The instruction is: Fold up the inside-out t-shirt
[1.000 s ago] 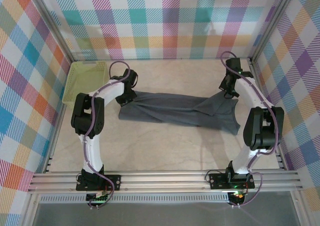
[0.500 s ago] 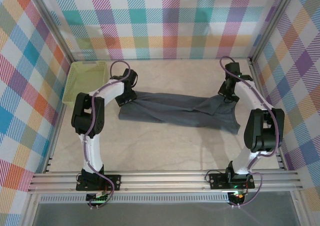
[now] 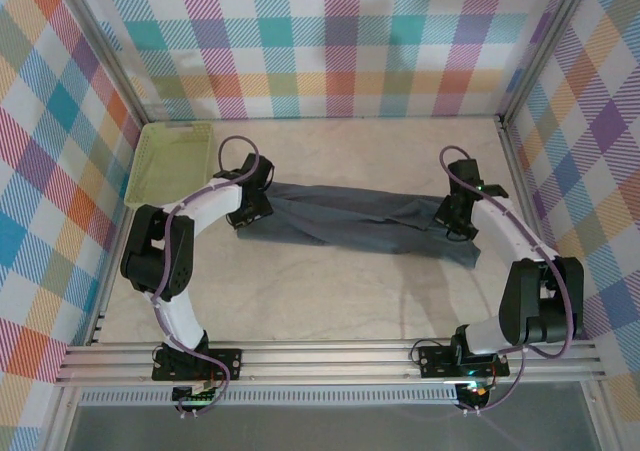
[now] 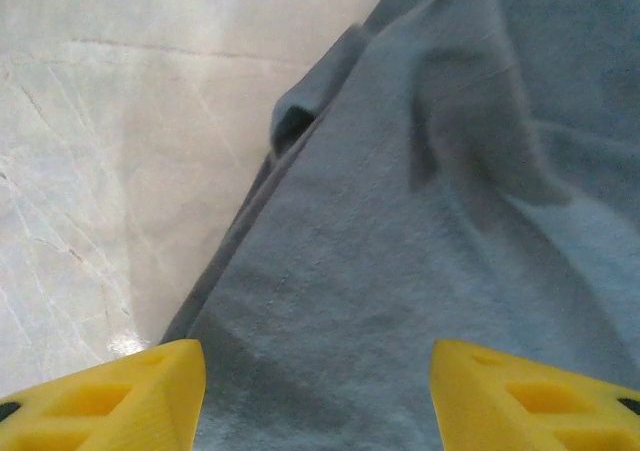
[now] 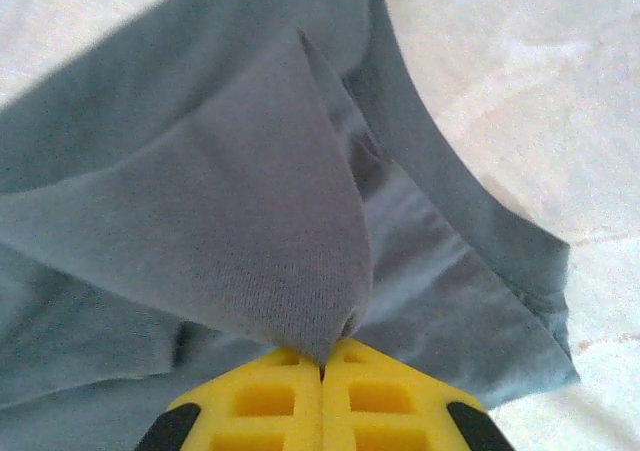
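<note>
While the lime-green basket [image 3: 170, 161] sits in the far-left corner with just its own mesh floor on show, the inside-out t-shirt [image 3: 350, 216] lies mid-table as a long grey band running left to right, clear of the basket.

Left gripper [image 3: 248, 211] is at the band's left end. In the wrist view its yellow fingertips stand wide apart over flat cloth [image 4: 318, 401], gripping nothing.

Right gripper [image 3: 452, 216] is at the band's right end. In its wrist view the fingertips are pressed together on a raised peak of cloth [image 5: 322, 371] — a firm pinch, with the fabric tenting up from the layer under it.

Edges: the shirt's left edge runs diagonally past the left fingertips, with a small curled lip further along it and bare table [image 3: 320, 301] to its left. On the right side the folded edge ends in a corner just beyond the pinch, with bare table past it.

Room: a wide strip of table lies between the shirt and the arm bases, and a narrower strip behind it toward the checked back wall [image 3: 330, 41]. Side rails sit close to the right arm.
</note>
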